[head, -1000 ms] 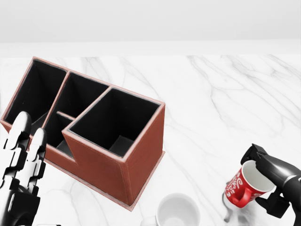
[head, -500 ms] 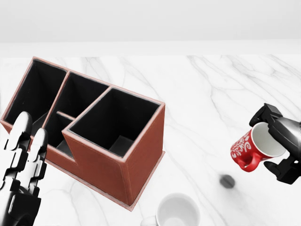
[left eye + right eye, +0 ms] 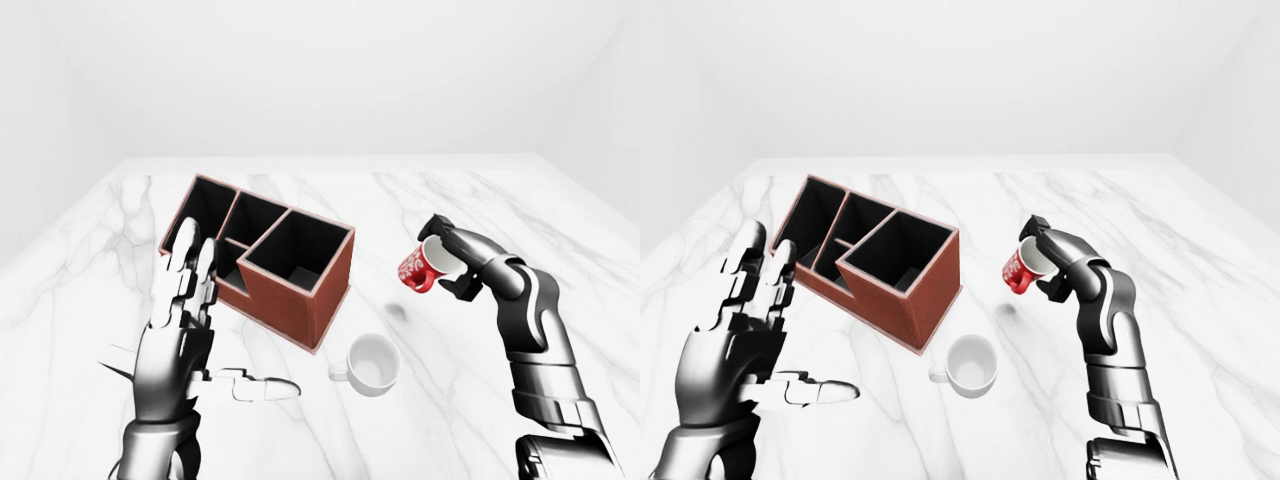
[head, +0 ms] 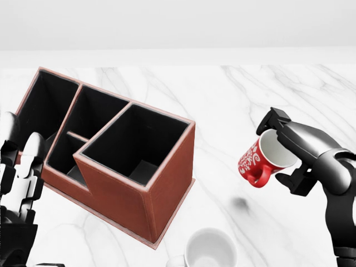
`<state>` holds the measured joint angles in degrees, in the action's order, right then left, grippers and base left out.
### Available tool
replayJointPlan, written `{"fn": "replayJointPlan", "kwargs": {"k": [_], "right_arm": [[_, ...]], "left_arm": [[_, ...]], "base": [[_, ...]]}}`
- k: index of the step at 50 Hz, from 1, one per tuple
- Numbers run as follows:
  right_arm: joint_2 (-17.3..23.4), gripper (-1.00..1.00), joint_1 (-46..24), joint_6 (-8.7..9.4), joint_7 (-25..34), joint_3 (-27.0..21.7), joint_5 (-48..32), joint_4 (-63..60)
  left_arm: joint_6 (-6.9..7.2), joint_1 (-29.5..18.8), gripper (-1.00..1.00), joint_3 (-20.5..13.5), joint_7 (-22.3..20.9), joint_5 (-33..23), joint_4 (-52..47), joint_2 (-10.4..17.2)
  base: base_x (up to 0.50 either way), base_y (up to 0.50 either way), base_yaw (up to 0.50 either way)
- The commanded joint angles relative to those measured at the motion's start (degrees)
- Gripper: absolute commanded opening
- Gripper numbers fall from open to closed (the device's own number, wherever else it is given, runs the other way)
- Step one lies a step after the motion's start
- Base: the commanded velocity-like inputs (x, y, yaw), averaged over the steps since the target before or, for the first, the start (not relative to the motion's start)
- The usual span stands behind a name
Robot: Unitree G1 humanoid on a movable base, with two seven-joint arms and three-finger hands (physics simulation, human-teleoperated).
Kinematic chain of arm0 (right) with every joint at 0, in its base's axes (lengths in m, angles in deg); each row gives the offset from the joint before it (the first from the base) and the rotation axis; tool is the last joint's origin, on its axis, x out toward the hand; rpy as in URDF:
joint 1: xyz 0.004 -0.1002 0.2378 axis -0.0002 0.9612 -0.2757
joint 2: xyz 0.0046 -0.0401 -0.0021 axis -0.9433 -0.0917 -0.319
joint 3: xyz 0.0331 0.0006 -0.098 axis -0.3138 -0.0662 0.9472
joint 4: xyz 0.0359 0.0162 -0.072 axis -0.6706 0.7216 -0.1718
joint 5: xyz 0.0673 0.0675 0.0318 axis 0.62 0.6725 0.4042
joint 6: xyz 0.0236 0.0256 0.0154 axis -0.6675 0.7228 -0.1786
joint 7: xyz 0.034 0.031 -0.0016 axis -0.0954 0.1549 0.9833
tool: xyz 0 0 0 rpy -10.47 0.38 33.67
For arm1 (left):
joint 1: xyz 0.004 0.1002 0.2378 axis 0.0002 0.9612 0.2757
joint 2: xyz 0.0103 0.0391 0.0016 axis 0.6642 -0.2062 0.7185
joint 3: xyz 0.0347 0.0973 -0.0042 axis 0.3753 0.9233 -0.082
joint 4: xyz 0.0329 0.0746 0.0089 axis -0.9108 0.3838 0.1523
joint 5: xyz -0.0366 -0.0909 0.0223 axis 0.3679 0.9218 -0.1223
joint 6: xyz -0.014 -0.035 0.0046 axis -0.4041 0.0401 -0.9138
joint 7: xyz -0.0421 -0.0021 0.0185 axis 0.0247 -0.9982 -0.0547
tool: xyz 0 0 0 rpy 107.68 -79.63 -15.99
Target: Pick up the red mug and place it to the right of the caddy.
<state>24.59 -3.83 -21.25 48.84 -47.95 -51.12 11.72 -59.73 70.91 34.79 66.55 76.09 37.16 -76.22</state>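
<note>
We see our right arm bent at the elbow and reaching in from the right of the head view, its forearm angled up and toward the caddy (image 4: 136, 167), with the right hand (image 4: 292, 153) clamped on the red mug (image 4: 261, 158): one dark finger hooks over the upper rim and another presses the lower side of the cup. The mug hangs in the air, tipped on its side so its white inside opens toward the hand and its base faces the caddy; its small dark shadow falls on the marble table (image 4: 233, 94) below it, between the mug and the caddy's nearest corner. The mug is glossy red with a white swirling pattern on the wall, and its red loop handle points down. It sits to the right of the caddy, apart from it and not touching it. Our left arm rises from the bottom left of the left-eye view, and the left hand (image 3: 180, 335) stands upright with palm open, its fingers spread apart and straight and the thumb stretched out sideways toward the white mug (image 3: 370, 363); it grips nothing and hovers just in front of the caddy's left end as that view shows it. The caddy is a reddish-brown box with dark inner walls, one tall square compartment at its right end and lower, narrower compartments to the left. The white mug stands upright on the table just below the caddy's right corner, mouth up.
</note>
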Motion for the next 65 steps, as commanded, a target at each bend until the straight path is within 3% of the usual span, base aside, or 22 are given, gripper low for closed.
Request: {"fn": "replayJointPlan", "kwargs": {"k": [1,19,33,39,40,41,45,50,51,53,54,56,59,65], "right_arm": [[-3.0,-1.0,-3.2,-0.02,0.0,3.2,-5.2,3.8],[-7.5,-1.0,-4.8,-0.02,0.0,7.3,-5.6,12.3],[-9.0,-1.0,-5.6,-0.02,-4.7,8.7,-6.3,16.4],[-9.2,-1.0,-7.6,-0.02,-9.0,8.9,-6.4,20.9],[-9.3,-1.0,-7.6,-0.02,-9.2,9.1,-6.6,20.8],[-9.3,-1.0,-7.6,-0.02,-9.3,9.2,-6.7,20.7],[-9.1,-1.0,-8.0,-0.02,-11.0,9.4,-7.2,22.7],[-8.6,-1.0,-8.7,-0.02,-13.4,9.7,-8.7,25.2],[-8.7,-1.0,-8.7,-0.02,-13.0,9.6,-8.8,24.9],[-8.5,-1.0,-8.8,-0.02,-13.5,9.9,-9.8,25.2],[-8.5,-1.0,-8.8,-0.02,-13.3,9.9,-9.9,25.3],[-8.5,-1.0,-8.9,-0.02,-13.4,9.9,-10.3,25.3],[-8.3,-1.0,-8.9,-0.02,-13.1,9.9,-11.2,25.2],[-8.6,-1.0,-9.9,-0.02,-15.5,10.2,-12.3,28.1]], "left_arm": [[0.0,-0.7,1.0,-0.6,-0.4,0.0,-2.5,-0.3],[0.0,-0.4,1.0,-1.7,-1.2,0.3,-3.4,-0.9],[0.0,-0.4,1.0,-1.3,-1.2,0.1,-3.9,-0.9],[0.0,-0.2,1.0,-1.2,-1.2,0.2,-3.8,-0.8],[0.0,2.1,1.0,-0.4,-1.6,-0.2,2.0,-1.2],[-0.88,2.7,1.0,-0.1,-1.5,-0.4,4.0,-1.2],[-1.58,3.0,1.0,0.0,-0.9,0.1,4.5,-0.6],[-0.9,2.7,1.0,0.3,-0.6,0.0,4.4,-0.3],[0.0,1.2,1.0,0.0,-0.3,0.2,0.0,0.0],[0.0,0.7,1.0,-0.1,-0.3,0.1,-1.5,0.0],[0.0,2.4,1.0,0.3,-0.7,-0.1,2.5,-0.3],[-1.04,2.9,1.0,0.4,-0.6,-0.1,4.2,-0.3],[-1.33,3.1,1.0,0.4,-0.5,0.2,4.3,-0.2],[-0.96,2.9,1.0,0.0,-0.5,0.5,4.1,-0.1]], "base": [[0.0,0.0,0.0],[0.0,0.0,0.0],[0.0,0.0,0.0],[0.0,0.0,0.0],[0.0,0.0,0.0],[0.0,0.0,0.0],[0.0,0.0,0.0],[0.0,0.0,0.0],[0.0,0.0,0.0],[0.0,0.0,0.0],[0.0,0.0,0.0],[0.0,0.0,0.0],[0.0,0.0,0.0],[0.0,0.0,0.0]]}}
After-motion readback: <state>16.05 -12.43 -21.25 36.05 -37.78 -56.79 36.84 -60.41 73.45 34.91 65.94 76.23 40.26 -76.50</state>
